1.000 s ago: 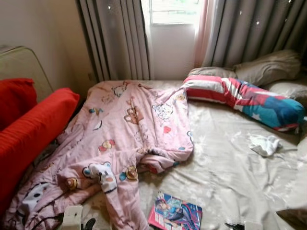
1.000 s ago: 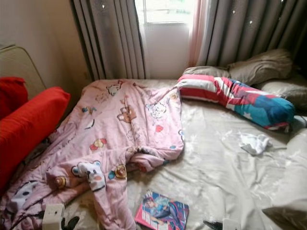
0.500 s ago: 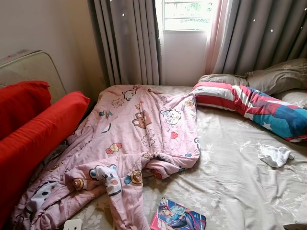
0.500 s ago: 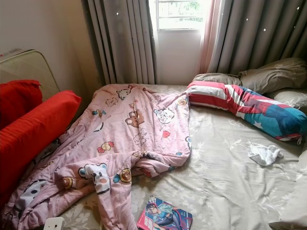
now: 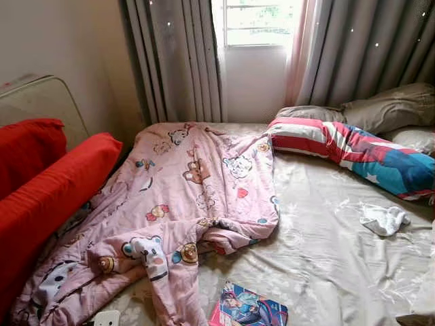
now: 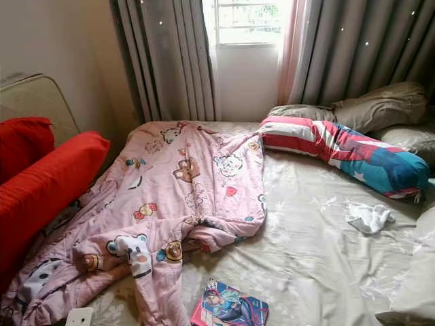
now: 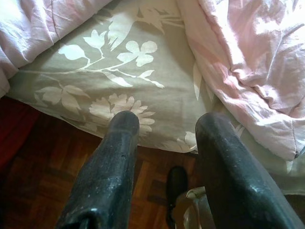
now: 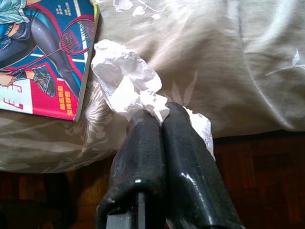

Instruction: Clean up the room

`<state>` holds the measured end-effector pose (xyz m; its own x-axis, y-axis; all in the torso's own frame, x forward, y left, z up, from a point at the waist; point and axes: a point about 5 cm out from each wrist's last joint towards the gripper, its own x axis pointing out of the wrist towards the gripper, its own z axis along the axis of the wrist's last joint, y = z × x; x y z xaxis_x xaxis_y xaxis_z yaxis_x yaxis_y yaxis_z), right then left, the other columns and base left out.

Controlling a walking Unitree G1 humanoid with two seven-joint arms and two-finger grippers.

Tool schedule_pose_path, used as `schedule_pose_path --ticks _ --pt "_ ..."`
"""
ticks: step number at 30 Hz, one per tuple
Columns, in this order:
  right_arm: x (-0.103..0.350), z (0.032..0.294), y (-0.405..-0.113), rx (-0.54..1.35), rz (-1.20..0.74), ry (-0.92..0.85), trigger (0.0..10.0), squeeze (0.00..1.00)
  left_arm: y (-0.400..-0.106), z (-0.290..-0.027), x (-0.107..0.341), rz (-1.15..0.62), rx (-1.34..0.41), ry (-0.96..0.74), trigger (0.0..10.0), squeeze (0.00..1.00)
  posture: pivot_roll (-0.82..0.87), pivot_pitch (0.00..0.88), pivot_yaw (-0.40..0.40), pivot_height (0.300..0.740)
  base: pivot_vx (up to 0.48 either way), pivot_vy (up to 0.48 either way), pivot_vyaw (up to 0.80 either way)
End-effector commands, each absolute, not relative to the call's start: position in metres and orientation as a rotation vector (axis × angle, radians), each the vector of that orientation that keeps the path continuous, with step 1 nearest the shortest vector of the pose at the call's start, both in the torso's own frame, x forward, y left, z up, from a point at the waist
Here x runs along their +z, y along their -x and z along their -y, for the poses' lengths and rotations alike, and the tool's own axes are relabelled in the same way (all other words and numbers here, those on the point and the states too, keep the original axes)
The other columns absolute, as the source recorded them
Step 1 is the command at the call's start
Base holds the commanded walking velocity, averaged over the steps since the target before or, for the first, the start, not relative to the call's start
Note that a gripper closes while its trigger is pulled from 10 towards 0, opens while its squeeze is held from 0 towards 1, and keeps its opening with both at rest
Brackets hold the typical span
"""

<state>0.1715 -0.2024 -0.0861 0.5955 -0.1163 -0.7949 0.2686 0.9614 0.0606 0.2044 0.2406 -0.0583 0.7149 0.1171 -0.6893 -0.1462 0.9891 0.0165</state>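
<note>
1. A bed (image 5: 326,251) with a beige floral sheet takes up most of the room.
2. Behind it, a window (image 5: 255,24) lets in bright daylight, over a white wall panel (image 5: 255,85).
3. Grey curtains (image 5: 170,61) with small star dots hang on both sides, and a pink sheer curtain (image 5: 299,47) hangs at the window's right edge.
4. The left wall (image 5: 54,47) is plain and pale.
5. A pale upright mattress (image 5: 41,102) leans against that wall.
6. The floor (image 7: 43,176) is dark brown wood parquet, in shade under the bed's edge.
</note>
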Motion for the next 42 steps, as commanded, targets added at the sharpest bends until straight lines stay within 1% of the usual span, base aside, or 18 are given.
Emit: schedule_pose_path --ticks 1,9,18,28,35,42 --pt "-0.089 0.200 -0.166 -0.223 -0.928 -0.182 10.0 0.00 -0.195 -0.242 -0.064 -0.792 0.159 0.046 10.0 0.00 -0.04 0.000 0.034 0.717 0.000 0.000 0.00" --pt "-0.092 0.205 -0.158 -0.228 -0.956 -0.180 10.0 0.00 -0.190 -0.241 -0.067 -0.809 0.174 0.064 10.0 0.00 -0.04 0.000 0.026 0.717 0.000 0.000 0.00" --pt "-0.092 0.204 -0.158 -0.220 -0.960 -0.176 10.0 0.00 -0.185 -0.243 -0.069 -0.830 0.175 0.065 10.0 0.00 -0.06 0.000 0.032 0.717 0.000 0.000 0.00" --pt "-0.092 0.213 -0.156 -0.232 -0.975 -0.174 10.0 0.00 -0.184 -0.245 -0.069 -0.836 0.176 0.064 10.0 0.00 -0.05 0.000 0.035 0.717 -0.248 0.000 0.00" --pt "-0.092 0.212 -0.156 -0.229 -0.975 -0.176 10.0 0.00 -0.183 -0.245 -0.070 -0.841 0.175 0.062 10.0 0.00 -0.05 0.000 0.036 0.717 -0.265 0.000 0.00" --pt "-0.093 0.211 -0.154 -0.225 -0.980 -0.177 10.0 0.00 -0.182 -0.244 -0.071 -0.849 0.174 0.055 10.0 0.00 -0.05 0.000 0.034 0.717 0.000 0.000 0.00"
